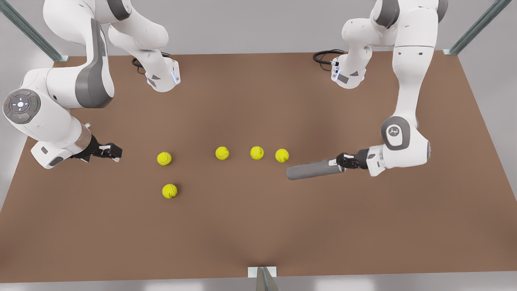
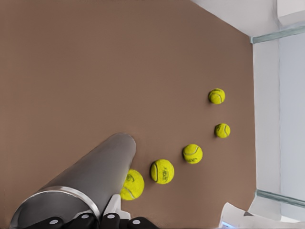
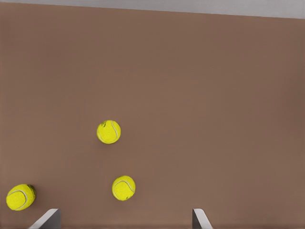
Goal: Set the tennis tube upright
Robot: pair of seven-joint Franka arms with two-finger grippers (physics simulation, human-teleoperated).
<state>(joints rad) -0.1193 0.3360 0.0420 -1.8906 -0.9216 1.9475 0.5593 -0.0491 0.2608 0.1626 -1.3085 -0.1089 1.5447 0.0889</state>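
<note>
Gripping one end of the tennis tube (image 1: 313, 170), the left gripper (image 1: 341, 161) has its jaws closed on the rimmed end of the grey cylinder, between the desk's middle and the desk (image 1: 258, 234) edge on the front view's right. The tube lies almost flat, its long axis running roughly along the desk's width, with the free end pointing toward the desk's middle and the held end toward that right edge. In the left wrist view the tube (image 2: 90, 179) stretches away from the camera, its light rim close to the black fingers (image 2: 110, 221), which are cut off by the frame.

Just beside the tube's free end sits the nearest tennis ball (image 1: 282, 155), with two more balls (image 1: 257, 152) (image 1: 222, 153) in a row toward the middle of the desk. They stand apart from the tube in the front view; in the left wrist view the tube partly hides the closest ball (image 2: 132, 184). Two further balls (image 1: 164, 158) (image 1: 169, 191) lie nearer the desk edge on the front view's left.

The right gripper (image 1: 115, 152) waits low over the desk near that left edge, its jaws spread apart and holding nothing; the tips of its fingers (image 3: 46, 219) show in the right wrist view, with three balls ahead of them.
</note>
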